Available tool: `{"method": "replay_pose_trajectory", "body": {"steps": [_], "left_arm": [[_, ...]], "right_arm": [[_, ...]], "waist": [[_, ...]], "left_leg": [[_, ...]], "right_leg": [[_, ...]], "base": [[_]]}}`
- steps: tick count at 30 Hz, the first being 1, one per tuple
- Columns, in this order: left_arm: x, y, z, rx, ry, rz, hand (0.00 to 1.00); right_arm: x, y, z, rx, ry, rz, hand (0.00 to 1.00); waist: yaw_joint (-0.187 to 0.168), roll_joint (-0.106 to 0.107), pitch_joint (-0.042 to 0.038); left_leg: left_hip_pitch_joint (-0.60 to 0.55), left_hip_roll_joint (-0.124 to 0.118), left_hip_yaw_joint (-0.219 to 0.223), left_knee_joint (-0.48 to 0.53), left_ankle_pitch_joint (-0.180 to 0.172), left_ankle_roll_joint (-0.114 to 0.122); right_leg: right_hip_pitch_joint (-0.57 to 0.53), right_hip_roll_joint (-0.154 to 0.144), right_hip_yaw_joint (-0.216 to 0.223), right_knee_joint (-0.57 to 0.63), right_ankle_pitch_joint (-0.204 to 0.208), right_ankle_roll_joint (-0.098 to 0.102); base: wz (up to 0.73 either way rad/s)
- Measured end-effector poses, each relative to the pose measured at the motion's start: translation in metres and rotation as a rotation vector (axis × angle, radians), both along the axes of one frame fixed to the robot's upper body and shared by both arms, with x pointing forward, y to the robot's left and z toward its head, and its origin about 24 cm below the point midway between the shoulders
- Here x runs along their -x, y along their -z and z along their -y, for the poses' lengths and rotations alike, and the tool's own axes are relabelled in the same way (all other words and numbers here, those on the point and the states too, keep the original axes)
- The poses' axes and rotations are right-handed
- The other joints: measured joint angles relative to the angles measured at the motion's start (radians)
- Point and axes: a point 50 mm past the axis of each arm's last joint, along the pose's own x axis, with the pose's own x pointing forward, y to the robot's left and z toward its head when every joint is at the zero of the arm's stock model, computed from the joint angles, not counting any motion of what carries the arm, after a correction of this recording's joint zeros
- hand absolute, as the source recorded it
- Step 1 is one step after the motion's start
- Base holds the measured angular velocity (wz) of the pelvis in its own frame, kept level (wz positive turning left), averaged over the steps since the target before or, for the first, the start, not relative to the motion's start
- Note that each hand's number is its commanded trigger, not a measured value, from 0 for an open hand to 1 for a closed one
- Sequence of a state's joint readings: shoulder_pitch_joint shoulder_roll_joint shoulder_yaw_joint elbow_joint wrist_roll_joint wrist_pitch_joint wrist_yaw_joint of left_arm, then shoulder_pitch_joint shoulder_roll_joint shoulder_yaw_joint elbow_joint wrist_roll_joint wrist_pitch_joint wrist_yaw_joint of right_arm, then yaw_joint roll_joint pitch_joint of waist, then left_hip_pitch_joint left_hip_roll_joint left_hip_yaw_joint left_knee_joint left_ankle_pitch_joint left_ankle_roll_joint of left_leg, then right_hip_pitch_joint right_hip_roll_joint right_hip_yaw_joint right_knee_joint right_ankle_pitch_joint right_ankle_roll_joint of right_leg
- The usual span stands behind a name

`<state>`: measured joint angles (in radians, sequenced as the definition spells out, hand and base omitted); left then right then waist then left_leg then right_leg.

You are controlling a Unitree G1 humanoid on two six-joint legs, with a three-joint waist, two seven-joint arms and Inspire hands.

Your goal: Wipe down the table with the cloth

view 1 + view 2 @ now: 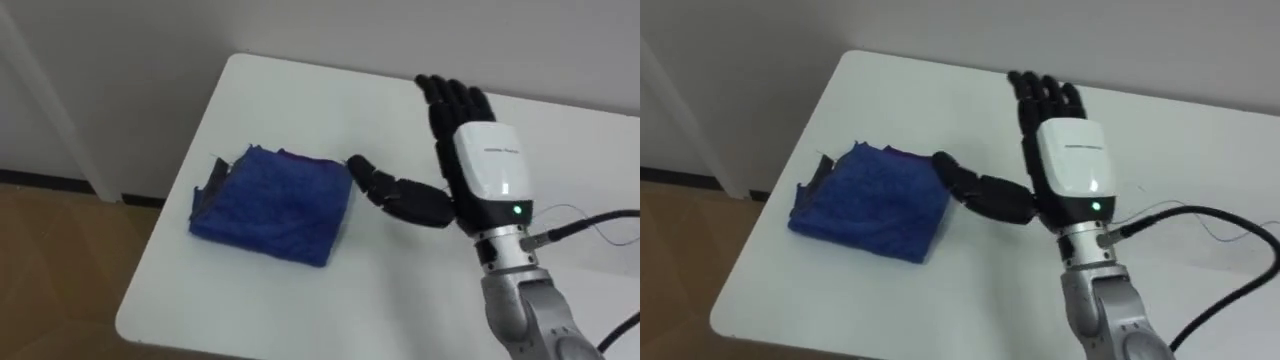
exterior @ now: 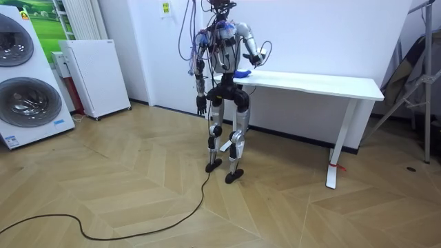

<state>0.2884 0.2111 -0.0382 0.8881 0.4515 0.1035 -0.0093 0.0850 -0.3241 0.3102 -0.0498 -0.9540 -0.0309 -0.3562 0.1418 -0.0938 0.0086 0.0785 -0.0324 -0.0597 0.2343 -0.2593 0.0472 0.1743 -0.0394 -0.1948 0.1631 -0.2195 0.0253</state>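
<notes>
Wiping looks not yet begun: in the left eye view, the folded blue cloth (image 1: 272,203) lies near the white table's (image 1: 300,95) corner. The right hand (image 1: 488,170) is raised above the table beside it, fingers straight, thumb tip at its edge, holding nothing. In the room view, the left hand (image 2: 200,106) hangs by the robot's side.

The folded blue cloth (image 1: 275,205) is the one obstacle on the white tabletop (image 1: 300,100), lying near its left edge. The right hand (image 1: 488,170), fingers straight, is just right of it, thumb tip at the cloth's right edge. Bare surface runs beyond the cloth to the rounded far-left corner, in front of it to the near edge, and right past the hand. A white wall (image 1: 150,40) closes the far side.
</notes>
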Motion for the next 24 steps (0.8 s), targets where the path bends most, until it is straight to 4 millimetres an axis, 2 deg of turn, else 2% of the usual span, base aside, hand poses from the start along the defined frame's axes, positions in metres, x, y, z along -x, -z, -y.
{"method": "replay_pose_trajectory", "body": {"steps": [6,12,14,15,16,20,22,24], "left_arm": [[-0.007,0.000,0.002,0.007,0.013,0.015,0.00],[-0.013,0.000,0.003,0.010,0.028,0.026,0.00],[-0.017,-0.001,0.004,0.010,0.040,0.032,0.00],[-0.019,-0.001,0.006,0.013,0.050,0.035,0.00],[-0.020,-0.001,0.007,0.016,0.061,0.037,0.00],[-0.021,-0.001,0.008,0.018,0.074,0.039,0.00],[-0.022,-0.001,0.008,0.018,0.078,0.040,0.00],[-0.023,-0.001,0.008,0.019,0.079,0.039,0.00]], "right_arm": [[0.005,0.009,-0.013,0.051,-0.067,-0.050,0.00],[0.013,0.034,-0.018,0.160,-0.121,-0.152,0.00],[0.015,0.041,-0.017,0.211,-0.126,-0.168,0.00],[0.016,0.045,-0.015,0.234,-0.126,-0.180,0.00],[0.016,0.048,-0.013,0.246,-0.118,-0.196,0.00],[0.017,0.051,-0.011,0.258,-0.105,-0.207,0.00],[0.016,0.051,-0.011,0.257,-0.105,-0.207,0.00],[0.013,0.052,-0.011,0.262,-0.105,-0.208,0.00]], "waist": [[0.018,0.001,0.0001],[0.035,0.002,0.0004],[0.038,0.001,-0.0009],[0.045,-0.005,-0.0042],[0.054,-0.004,-0.0036],[0.058,-0.007,-0.0038],[0.059,-0.009,-0.0005],[0.060,-0.013,0.0009]], "left_leg": [[0.002,-0.001,-0.010,0.000,0.000,0.000],[-0.006,-0.004,-0.024,0.001,0.000,0.000],[-0.013,-0.007,-0.029,0.004,0.000,0.000],[-0.014,-0.009,-0.031,0.003,0.000,0.000],[-0.014,-0.010,-0.034,0.003,0.001,0.000],[-0.014,-0.014,-0.057,0.000,0.002,0.002],[-0.010,-0.014,-0.072,-0.001,0.002,0.002],[-0.004,-0.015,-0.080,-0.001,0.002,0.002]], "right_leg": [[0.003,0.000,-0.002,0.000,0.000,0.000],[0.007,0.000,-0.009,-0.001,0.000,0.000],[0.007,-0.003,-0.026,-0.009,0.000,0.000],[0.005,-0.004,-0.030,-0.013,0.000,0.000],[0.004,-0.005,-0.031,-0.013,0.000,0.000],[0.008,-0.006,-0.039,-0.012,0.000,0.000],[0.015,-0.006,-0.058,-0.012,0.000,0.000],[0.018,-0.005,-0.059,-0.012,0.000,0.000]], "base": [[0.07],[0.08],[0.12],[0.09],[0.07],[0.13],[0.17],[0.12]]}}
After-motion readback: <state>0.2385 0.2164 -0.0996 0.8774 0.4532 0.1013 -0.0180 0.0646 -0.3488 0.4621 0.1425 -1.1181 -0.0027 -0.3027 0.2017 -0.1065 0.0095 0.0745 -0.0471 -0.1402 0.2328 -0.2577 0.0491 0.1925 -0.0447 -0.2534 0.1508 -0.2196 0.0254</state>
